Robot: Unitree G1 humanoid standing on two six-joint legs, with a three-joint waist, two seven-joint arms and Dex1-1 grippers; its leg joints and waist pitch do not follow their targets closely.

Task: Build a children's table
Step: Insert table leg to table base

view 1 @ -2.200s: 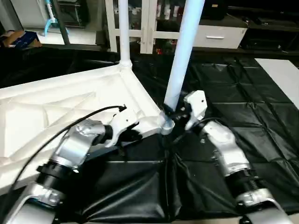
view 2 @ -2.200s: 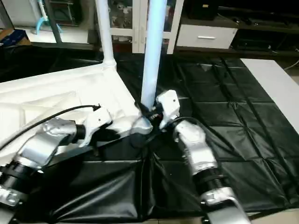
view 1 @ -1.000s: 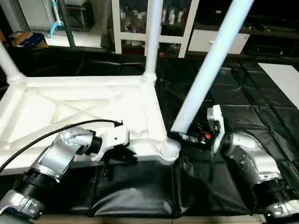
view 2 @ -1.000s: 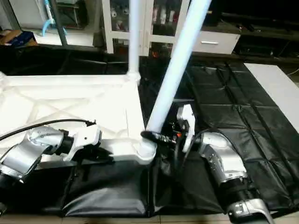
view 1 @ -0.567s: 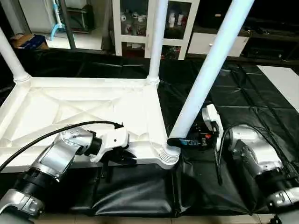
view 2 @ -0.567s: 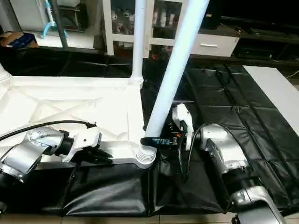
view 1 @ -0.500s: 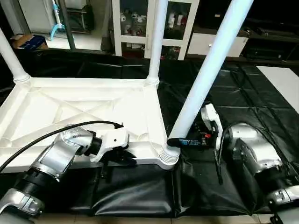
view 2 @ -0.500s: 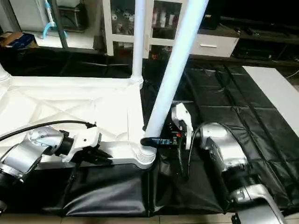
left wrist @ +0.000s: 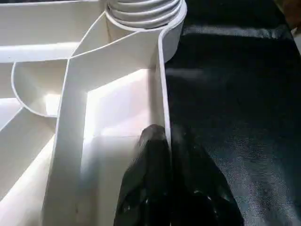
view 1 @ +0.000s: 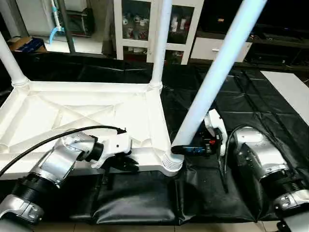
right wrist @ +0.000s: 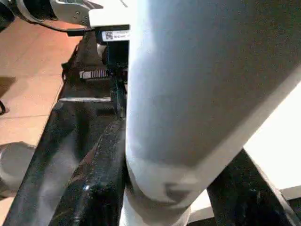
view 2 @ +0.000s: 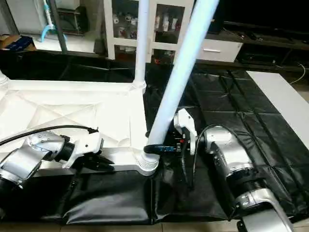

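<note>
Black quilted mat [view 1: 251, 101] (creased) underneath; white glass-fronted cabinet [view 1: 145, 26] behind.

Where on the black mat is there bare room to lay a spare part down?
The black padded mat lies bare between the leaning white tubular leg and the white panel at the far right. The near corner socket is crowded: the right pincer clamps that leg there.

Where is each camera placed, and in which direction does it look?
Left and right eye views: on the head, looking forward and down at the inverted table top; both silver forearms show.
Left wrist view: along the left gripper, shut on the top's near rim.
Right wrist view: along the right gripper, closed around the tilted leg.
Shared: the eye views and left wrist view show the corner socket under that leg.
</note>
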